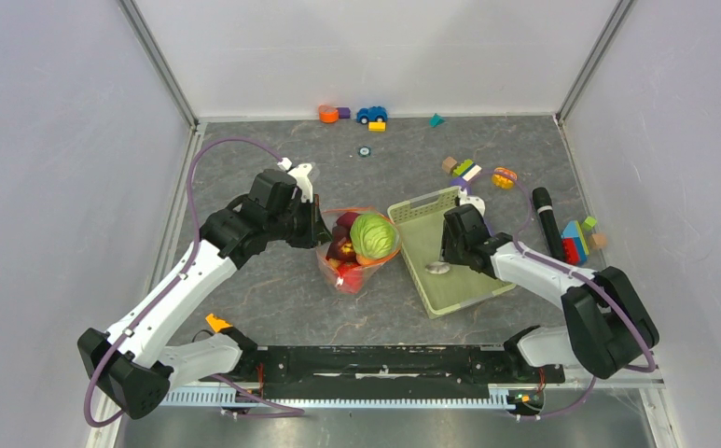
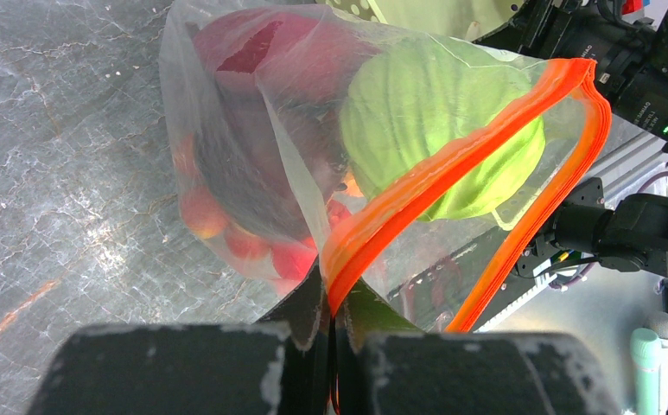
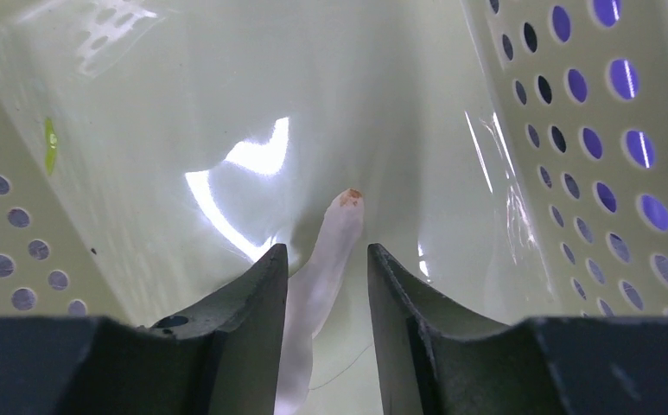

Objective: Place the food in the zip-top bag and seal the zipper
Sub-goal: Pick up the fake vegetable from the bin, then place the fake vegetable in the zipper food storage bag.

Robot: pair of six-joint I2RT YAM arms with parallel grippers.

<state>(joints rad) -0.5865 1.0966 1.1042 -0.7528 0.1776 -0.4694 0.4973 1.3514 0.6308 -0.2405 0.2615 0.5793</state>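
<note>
The clear zip-top bag lies between the arms, left of the pale green basket. It holds the green cabbage, dark plums and red fruits, which also show through the bag in the left wrist view. The cabbage sits at the open mouth. My left gripper is shut on the red-orange zipper strip, pinching it at the fingertips. My right gripper is down inside the basket, open, its fingers on either side of a pale white elongated piece.
A toy car, an orange piece and a teal block lie along the back wall. Coloured blocks sit behind the basket, a black cylinder and more blocks to its right.
</note>
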